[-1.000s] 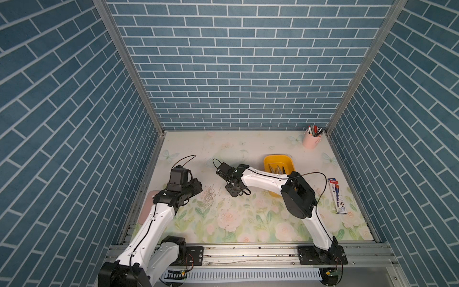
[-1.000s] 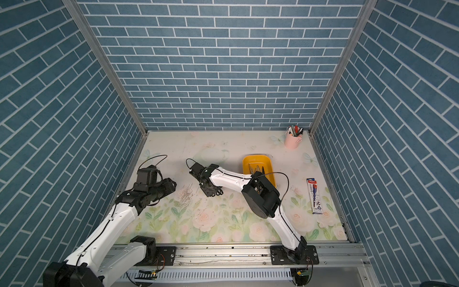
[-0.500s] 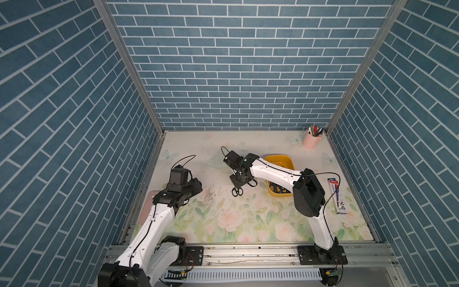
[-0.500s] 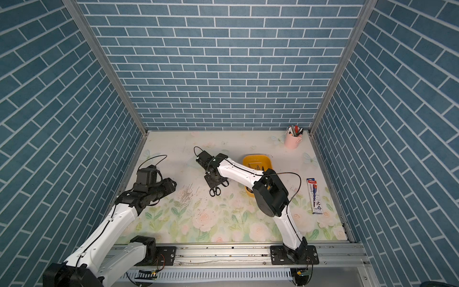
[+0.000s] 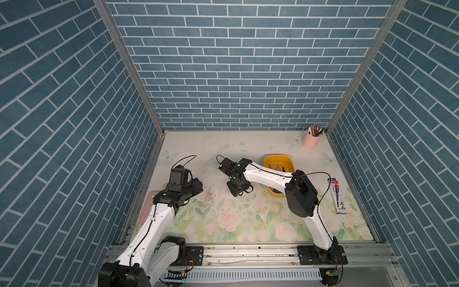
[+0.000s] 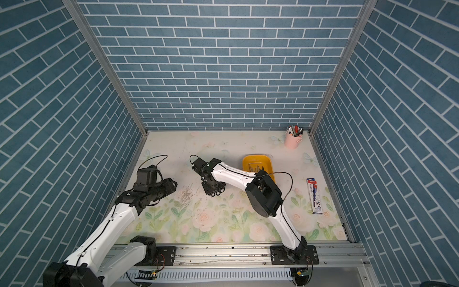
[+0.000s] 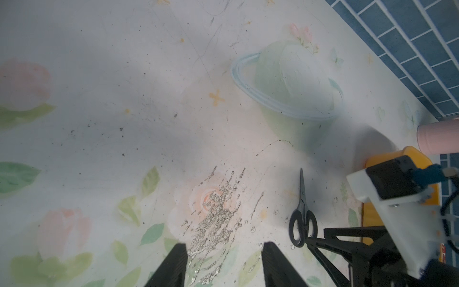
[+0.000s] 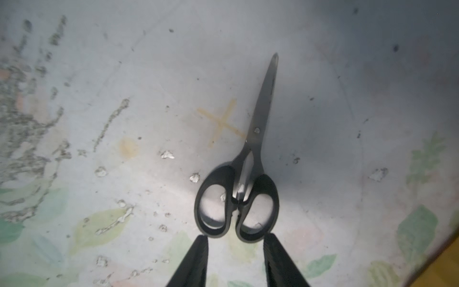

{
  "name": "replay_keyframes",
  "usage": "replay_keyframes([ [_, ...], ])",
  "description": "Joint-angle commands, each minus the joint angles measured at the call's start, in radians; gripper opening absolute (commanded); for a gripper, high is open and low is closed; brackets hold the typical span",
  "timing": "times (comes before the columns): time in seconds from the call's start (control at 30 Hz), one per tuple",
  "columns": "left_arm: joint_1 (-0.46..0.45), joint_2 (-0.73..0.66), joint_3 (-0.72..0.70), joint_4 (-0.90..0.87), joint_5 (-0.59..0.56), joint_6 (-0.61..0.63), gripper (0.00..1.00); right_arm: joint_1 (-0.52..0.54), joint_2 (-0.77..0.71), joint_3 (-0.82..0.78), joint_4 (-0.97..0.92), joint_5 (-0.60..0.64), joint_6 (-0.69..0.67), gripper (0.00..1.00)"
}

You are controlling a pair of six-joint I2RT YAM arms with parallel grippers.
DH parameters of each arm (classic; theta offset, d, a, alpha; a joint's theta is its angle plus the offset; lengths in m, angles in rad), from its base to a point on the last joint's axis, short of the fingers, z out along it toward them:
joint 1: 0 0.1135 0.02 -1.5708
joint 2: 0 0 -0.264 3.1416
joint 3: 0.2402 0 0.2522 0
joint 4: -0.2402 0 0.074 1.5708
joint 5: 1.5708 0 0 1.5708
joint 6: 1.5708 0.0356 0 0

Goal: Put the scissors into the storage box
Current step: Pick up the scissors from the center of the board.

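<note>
Scissors lie flat on the mat, blades shut. Their loop handles sit just ahead of my right gripper, whose fingertips are spread and pinch nothing. They are near the storage box, not in it. The right arm hides most of the box contents. That arm reaches across, wrist down. My left gripper is spread, empty, tilted over scuffed mat.

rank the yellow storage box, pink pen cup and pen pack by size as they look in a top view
1. storage box, largest, though the right arm covers part.
2. pen pack and pen cup: too alike to rank, pack longer, cup wider.
</note>
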Motion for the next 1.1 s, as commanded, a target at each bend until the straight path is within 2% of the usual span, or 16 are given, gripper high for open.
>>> replay_keyframes([
  [0.0, 0.006, -0.007, -0.014, 0.010, 0.004, 0.014, 0.56, 0.002, 0.037, 0.024, -0.034, 0.014, 0.047, 0.43],
  [0.27, 0.006, -0.003, -0.014, 0.014, 0.018, 0.020, 0.73, -0.001, 0.090, 0.043, -0.008, 0.018, 0.050, 0.44],
  [0.47, 0.006, -0.010, -0.014, 0.012, 0.016, 0.022, 0.76, -0.006, 0.110, 0.035, 0.004, 0.036, 0.050, 0.40],
  [0.57, 0.006, -0.006, -0.011, 0.013, 0.017, 0.022, 0.76, -0.011, 0.133, 0.007, 0.016, 0.030, 0.050, 0.35],
  [0.67, 0.006, -0.005, -0.010, 0.008, 0.018, 0.022, 0.76, -0.012, 0.129, -0.029, 0.041, 0.037, 0.055, 0.24],
  [0.93, 0.006, -0.006, -0.013, 0.012, 0.019, 0.022, 0.76, -0.021, 0.128, -0.075, 0.054, 0.058, 0.053, 0.13],
  [1.07, 0.006, -0.009, -0.011, 0.014, 0.017, 0.022, 0.76, -0.027, 0.108, -0.089, 0.057, 0.067, 0.050, 0.03],
])
